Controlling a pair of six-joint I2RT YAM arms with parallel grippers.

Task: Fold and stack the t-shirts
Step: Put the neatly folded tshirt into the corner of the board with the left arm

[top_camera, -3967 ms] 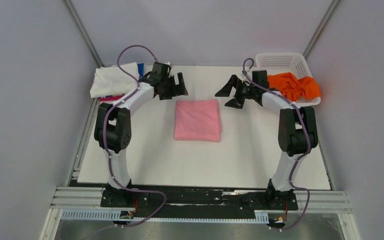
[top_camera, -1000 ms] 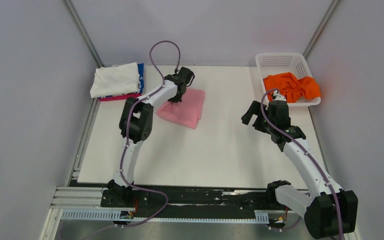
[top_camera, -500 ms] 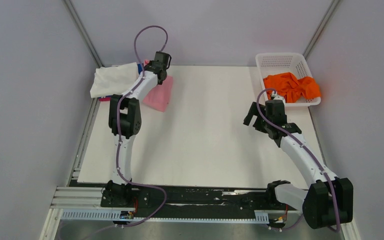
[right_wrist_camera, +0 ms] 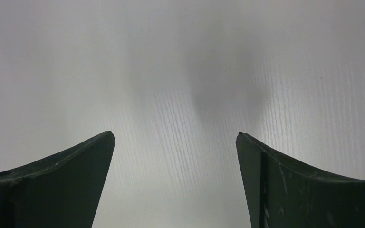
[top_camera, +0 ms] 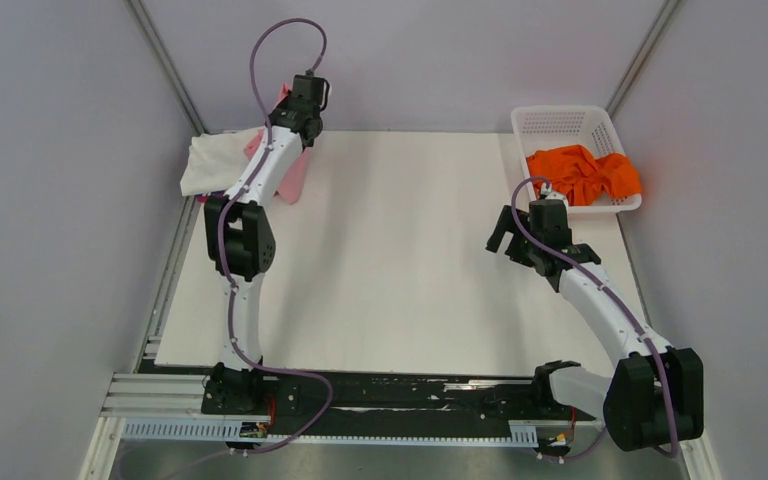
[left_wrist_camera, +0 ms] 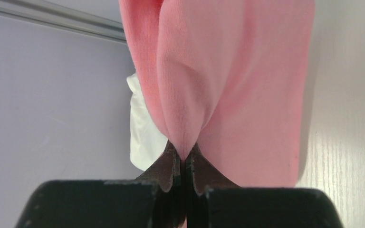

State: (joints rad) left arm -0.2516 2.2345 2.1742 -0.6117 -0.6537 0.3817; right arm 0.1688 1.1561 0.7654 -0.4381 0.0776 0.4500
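no readable text, labels, or numbers

At least five t-shirts (top_camera: 293, 182) (top_camera: 210, 160) (top_camera: 580, 172) seen, one basket (top_camera: 560, 115), two arms (top_camera: 243, 300) (top_camera: 605, 300).

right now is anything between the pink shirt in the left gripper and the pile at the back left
Nothing visible stands in the way. The left gripper is shut on the pink t-shirt, which hangs right beside the white t-shirt at the back left, with no object between them.

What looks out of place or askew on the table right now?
Nothing spilled or damaged. The pink t-shirt hangs bunched from the left gripper, pinched at one fold near the white t-shirt, so it may land untidy. The orange t-shirt lies crumpled, unfolded, in the basket.
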